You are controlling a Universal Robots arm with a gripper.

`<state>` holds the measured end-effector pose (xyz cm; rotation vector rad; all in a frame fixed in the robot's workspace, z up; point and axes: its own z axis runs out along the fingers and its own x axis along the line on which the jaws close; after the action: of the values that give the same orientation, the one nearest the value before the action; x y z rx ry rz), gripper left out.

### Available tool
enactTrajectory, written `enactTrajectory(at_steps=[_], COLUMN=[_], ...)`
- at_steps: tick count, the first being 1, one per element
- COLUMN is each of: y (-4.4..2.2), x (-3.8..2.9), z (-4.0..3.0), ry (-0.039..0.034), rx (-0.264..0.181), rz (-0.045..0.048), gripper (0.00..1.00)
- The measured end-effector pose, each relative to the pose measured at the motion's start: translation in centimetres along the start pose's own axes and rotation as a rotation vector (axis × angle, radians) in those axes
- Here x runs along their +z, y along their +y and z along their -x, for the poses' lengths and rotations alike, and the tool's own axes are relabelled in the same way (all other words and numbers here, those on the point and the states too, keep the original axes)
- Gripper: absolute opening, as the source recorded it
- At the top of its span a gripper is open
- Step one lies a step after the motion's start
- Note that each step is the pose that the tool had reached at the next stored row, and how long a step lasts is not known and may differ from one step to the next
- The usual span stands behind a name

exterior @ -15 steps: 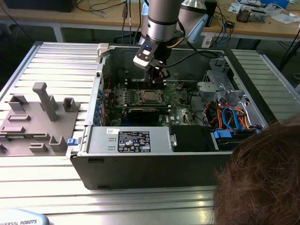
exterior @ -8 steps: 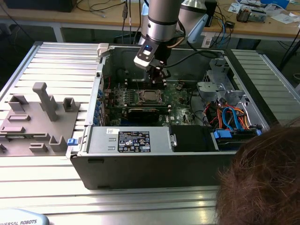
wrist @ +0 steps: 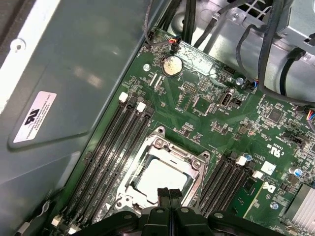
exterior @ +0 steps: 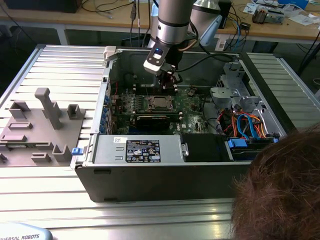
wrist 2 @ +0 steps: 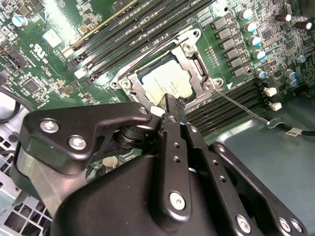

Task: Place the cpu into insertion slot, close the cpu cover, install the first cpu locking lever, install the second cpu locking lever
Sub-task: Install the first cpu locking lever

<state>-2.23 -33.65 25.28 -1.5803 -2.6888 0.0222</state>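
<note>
Hovering over the open case [exterior: 150, 180], the gripper [exterior: 171, 82] stood with its jaws pressed together and nothing between them. The cpu [wrist 2: 170, 83] lay flat in its socket on the board [wrist: 216, 123]. The cover [wrist 2: 191, 55] lay down around it, its window framing the silver top.

In both wrist views the gripper's tip sat at one edge of the socket, overlapping the cover's rim. In the exterior view the gripper was just to the far side of the cpu. Whether the tip touched the cover could not be told.

A thin wire lever [wrist 2: 246, 109] ran from a socket corner out over the memory slots [wrist 2: 206, 114], its long axis slanting away from the jaws toward a hooked end. It was judged not yet latched. A second lever was hard to make out against the frame.

The gripper's own body hid part of the board in the second wrist view. A person's hair [exterior: 280, 185] cut off the near corner at the exterior view's right.
</note>
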Motion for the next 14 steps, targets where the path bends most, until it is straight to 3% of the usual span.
enactTrajectory(at_steps=[14], y=[0.00], x=[0.00], z=[0.00], ry=[-0.0008], rx=[-0.034], rz=[-0.0004], gripper=[0.11])
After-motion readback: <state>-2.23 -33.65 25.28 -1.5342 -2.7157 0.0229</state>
